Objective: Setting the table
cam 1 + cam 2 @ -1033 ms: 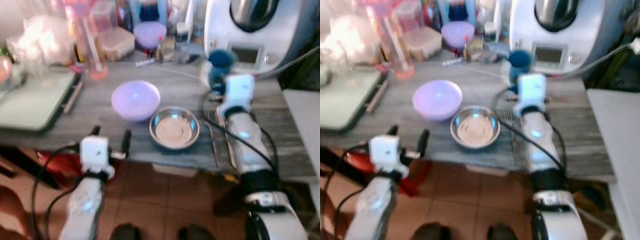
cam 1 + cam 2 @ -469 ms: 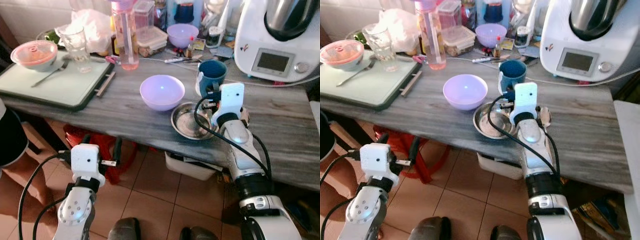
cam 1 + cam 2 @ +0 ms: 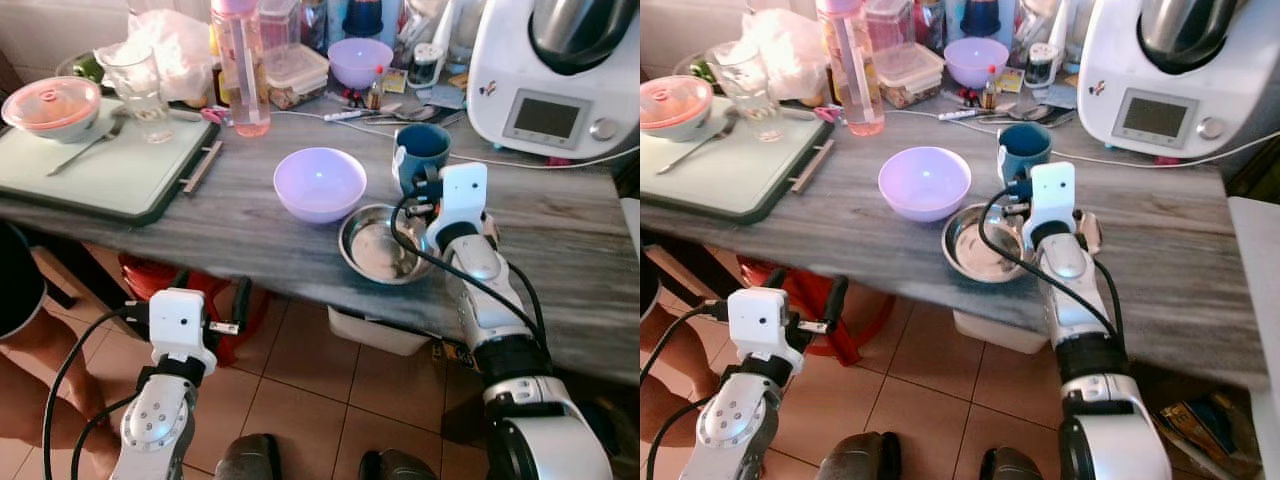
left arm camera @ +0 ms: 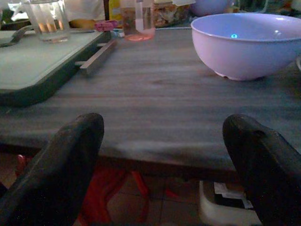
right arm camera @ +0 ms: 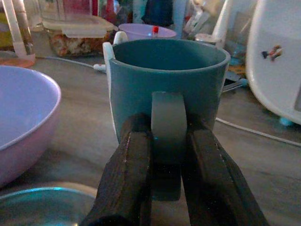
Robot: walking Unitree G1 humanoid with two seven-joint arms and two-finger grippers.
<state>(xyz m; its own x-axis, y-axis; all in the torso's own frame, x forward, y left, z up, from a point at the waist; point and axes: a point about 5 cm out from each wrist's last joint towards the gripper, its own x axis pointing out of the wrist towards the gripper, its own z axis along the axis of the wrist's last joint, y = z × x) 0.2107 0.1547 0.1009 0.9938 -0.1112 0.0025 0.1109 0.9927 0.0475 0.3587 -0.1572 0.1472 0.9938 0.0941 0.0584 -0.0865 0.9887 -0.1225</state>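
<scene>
Your right tool (image 5: 160, 141) is clamped on the handle of the blue mug (image 3: 422, 152), one black finger on each side of it. The mug stands upright on the desk (image 3: 560, 240), mouth up, its handle turned back toward the desk's front edge and your arm. It sits just behind the steel bowl (image 3: 375, 245), which lies near that front edge. The purple bowl (image 3: 320, 183) is just beside the steel bowl, on the mug's left. The white kitchen machine (image 3: 560, 75) stands behind and to the right of the mug, with bare grey desk between them and more bare desk running right of the mug. Left of the purple bowl lies a green tray (image 3: 100, 175) with a glass (image 3: 138, 82) on it. Your left tool (image 4: 160, 155) hangs in front of the desk edge, above its top, fingers spread wide and holding nothing.
</scene>
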